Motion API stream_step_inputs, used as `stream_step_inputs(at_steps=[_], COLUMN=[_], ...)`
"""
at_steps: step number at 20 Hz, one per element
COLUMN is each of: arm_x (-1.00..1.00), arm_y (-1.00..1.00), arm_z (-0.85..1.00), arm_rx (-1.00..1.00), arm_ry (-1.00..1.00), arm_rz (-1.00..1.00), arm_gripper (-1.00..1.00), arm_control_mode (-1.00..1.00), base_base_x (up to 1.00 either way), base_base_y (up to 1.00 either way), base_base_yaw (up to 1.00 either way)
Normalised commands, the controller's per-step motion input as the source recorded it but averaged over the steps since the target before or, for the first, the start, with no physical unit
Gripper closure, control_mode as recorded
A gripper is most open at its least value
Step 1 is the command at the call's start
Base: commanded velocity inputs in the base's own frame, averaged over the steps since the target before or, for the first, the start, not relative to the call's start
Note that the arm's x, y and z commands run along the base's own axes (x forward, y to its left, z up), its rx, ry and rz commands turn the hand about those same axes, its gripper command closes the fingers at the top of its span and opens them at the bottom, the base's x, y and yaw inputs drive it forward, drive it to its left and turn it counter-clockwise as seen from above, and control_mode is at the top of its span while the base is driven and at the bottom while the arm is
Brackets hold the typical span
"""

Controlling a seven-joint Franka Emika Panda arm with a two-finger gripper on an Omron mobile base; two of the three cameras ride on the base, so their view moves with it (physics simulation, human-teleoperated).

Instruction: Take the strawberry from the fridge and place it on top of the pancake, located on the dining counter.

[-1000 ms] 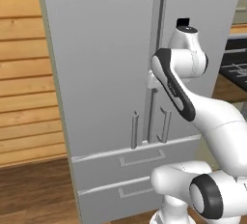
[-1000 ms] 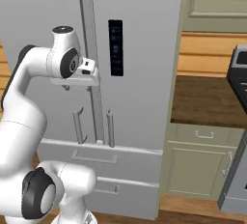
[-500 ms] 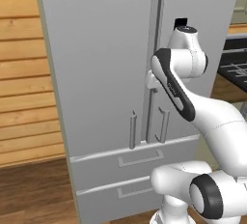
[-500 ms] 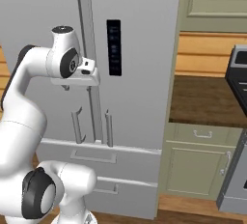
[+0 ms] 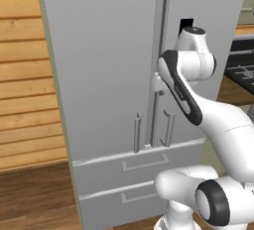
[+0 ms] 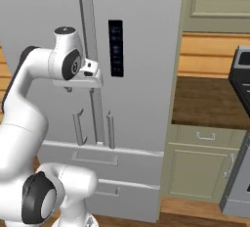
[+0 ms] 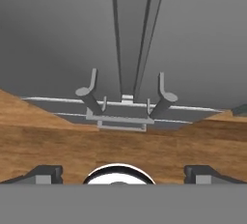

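— Fridge (image 5: 104,75): where in frame?
— Centre and left of the left base view, tall and light grey, both doors shut. Same in the right base view, upper left to centre, with the black dispenser panel (image 6: 115,48) on the right-hand door.

— And the gripper (image 7: 123,172)?
— Spread wide, grasping nothing. Two dark finger tips (image 7: 44,174) apart at the bottom corners of the hand view, bare gap between. Held close in front of the seam between the doors, at mid height in both base views; touching the door or just off it, cannot tell.

— Handles?
— Two long vertical door handles (image 5: 137,133) either side of the seam, lower centre of the left base view. Seen end-on in the hand view, middle of frame, with a drawer handle (image 7: 121,120) just below them.

— Anything else around?
— Wood-plank wall (image 5: 25,75) at far left of the left base view. Green cabinet (image 6: 200,165) with a dark brown top at right of the right base view. Wooden floor (image 7: 120,146) across the lower hand view.
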Motion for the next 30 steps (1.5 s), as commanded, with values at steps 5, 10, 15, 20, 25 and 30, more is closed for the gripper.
stream_step_inputs(at_steps=[5,10,15,20,25,30], arm_x=[0.0,0.23,0.34,0.14,0.15,0.15], arm_y=[-0.28,-0.4,-0.38,-0.09,0.0,-0.03], arm_z=[-0.41,-0.32,-0.08,-0.48,-0.56,-0.52], arm_rx=[0.02,0.02,0.03,0.0,0.0,0.0], arm_ry=[-0.12,-0.05,0.0,0.12,0.06,-0.01], arm_rz=[0.01,0.09,0.04,0.0,0.0,0.0], arm_gripper=[-1.0,-1.0,-1.0,-1.0,-1.0,-1.0], arm_control_mode=[-1.0,-1.0,-1.0,-1.0,-1.0,-1.0], base_base_x=[0.0,0.0,0.0,0.0,0.0,0.0], base_base_y=[0.0,0.0,0.0,0.0,0.0,0.0], base_base_yaw=[0.0,0.0,0.0,0.0,0.0,0.0])
